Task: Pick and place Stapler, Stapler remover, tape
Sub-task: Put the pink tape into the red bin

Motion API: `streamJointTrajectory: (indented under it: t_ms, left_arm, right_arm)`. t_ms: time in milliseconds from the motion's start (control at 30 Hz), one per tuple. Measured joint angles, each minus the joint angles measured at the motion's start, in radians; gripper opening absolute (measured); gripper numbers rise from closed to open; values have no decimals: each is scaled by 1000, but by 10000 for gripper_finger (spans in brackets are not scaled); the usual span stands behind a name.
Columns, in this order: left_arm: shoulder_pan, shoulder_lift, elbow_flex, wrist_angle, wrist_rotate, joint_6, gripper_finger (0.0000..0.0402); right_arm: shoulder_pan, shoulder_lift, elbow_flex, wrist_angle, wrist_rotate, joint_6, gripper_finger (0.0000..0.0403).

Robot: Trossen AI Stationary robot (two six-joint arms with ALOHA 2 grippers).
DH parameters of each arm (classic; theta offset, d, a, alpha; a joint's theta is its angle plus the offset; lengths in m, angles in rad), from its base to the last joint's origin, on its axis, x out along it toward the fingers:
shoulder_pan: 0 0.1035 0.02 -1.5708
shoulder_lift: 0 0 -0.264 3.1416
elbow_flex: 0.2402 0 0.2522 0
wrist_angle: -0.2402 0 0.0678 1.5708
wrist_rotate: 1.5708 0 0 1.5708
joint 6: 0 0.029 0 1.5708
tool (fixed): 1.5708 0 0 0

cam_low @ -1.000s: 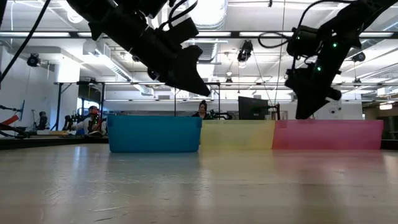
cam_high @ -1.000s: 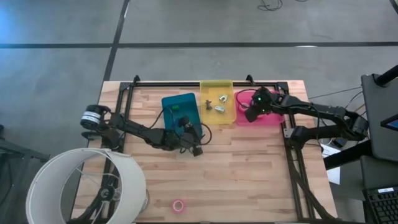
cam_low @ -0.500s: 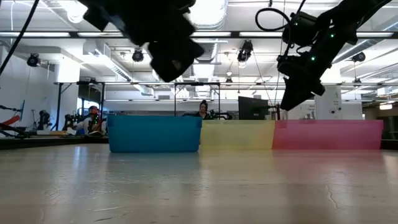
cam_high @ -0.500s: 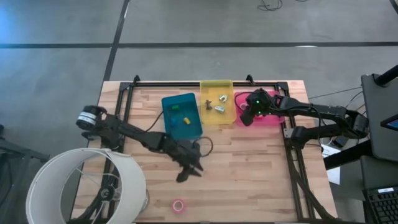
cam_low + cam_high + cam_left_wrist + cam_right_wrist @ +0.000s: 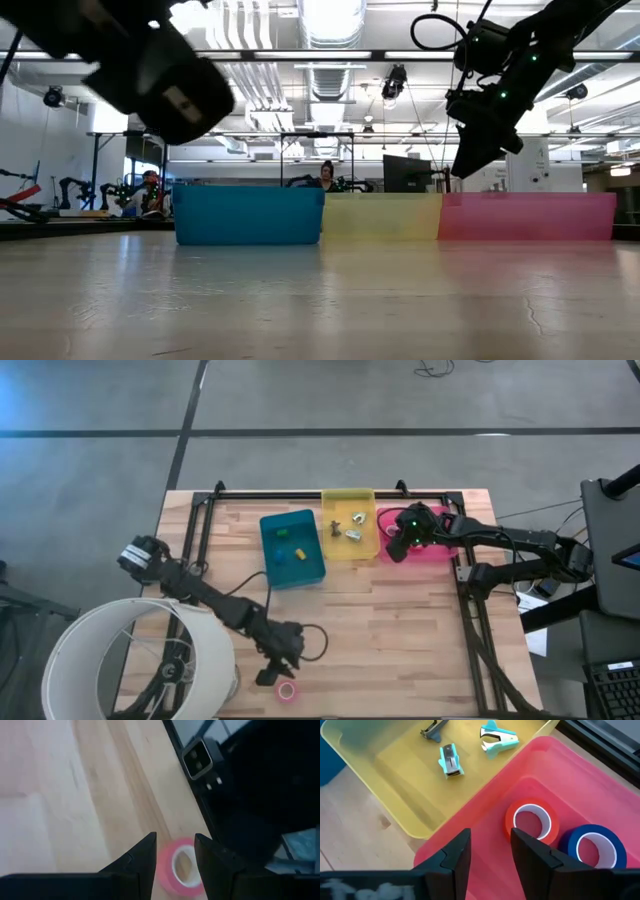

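A pink tape roll lies flat on the wood table near its front edge. My left gripper hangs just left of it, open and slanting down. In the left wrist view the roll shows just beyond the gap of that gripper. My right gripper hovers open over the pink bin, which holds a red tape roll and a blue one. Pale blue stapler removers lie in the yellow bin. Small yellow and green items lie in the blue bin.
The three bins stand in a row at the table's far middle. A large white round shade covers the near left corner, close to my left arm. Black frame rails run along the table's sides. Bare wood lies between the bins and the front edge.
My left gripper has swung from the blue bin's near right corner toward the table's near edge, turning as it went, and now hangs beside the pink tape roll. My right gripper has shifted slightly toward the yellow bin, still above the pink bin.
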Motion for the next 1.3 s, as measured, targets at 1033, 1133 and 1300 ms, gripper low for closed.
streamJointTrajectory:
  t_ms: [1033,1133,1300]
  left_arm:
    - [-141,139,-88,170,-167,-43,136]
    - [-146,156,-87,181,-167,-59,136]
    - [-148,166,-86,178,-179,-30,136]
  right_arm:
    - [0,0,-6,-1,0,0,132]
    - [0,0,-7,-1,0,-1,128]
    - [0,0,-8,0,0,-23,123]
